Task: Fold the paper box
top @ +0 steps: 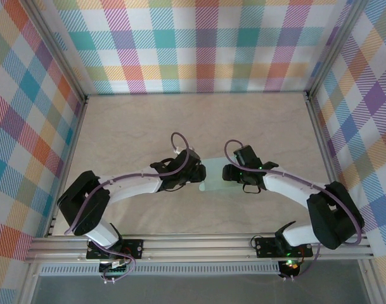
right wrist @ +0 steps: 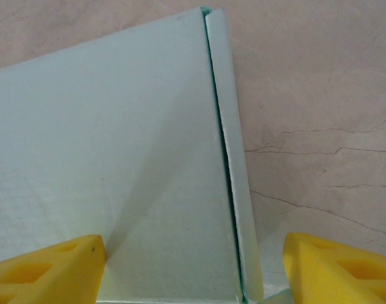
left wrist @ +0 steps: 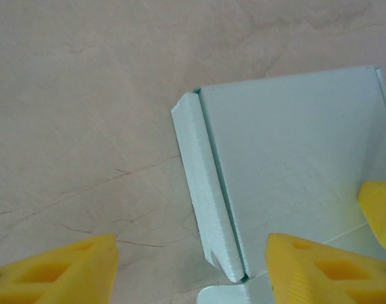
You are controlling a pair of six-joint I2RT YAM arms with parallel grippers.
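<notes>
The pale mint paper box (top: 212, 178) lies flat on the table between my two grippers. In the left wrist view its broad panel (left wrist: 294, 164) has a narrow serrated side flap (left wrist: 202, 183) raised along its left edge. My left gripper (left wrist: 189, 272) is open and straddles that flap, one yellow fingertip (left wrist: 59, 272) over bare table, the other over the panel. My right gripper (right wrist: 193, 269) is open too and straddles the narrow flap (right wrist: 234, 158) on the box's right edge. In the top view both grippers (top: 194, 174) (top: 229, 172) face each other across the box.
The beige marbled tabletop (top: 148, 126) stretches around the box, ringed by checked walls (top: 199, 44) at the back and both sides. A metal rail (top: 199, 244) carries the arm bases at the near edge. A yellow fingertip (left wrist: 379, 212) of the right gripper shows in the left wrist view.
</notes>
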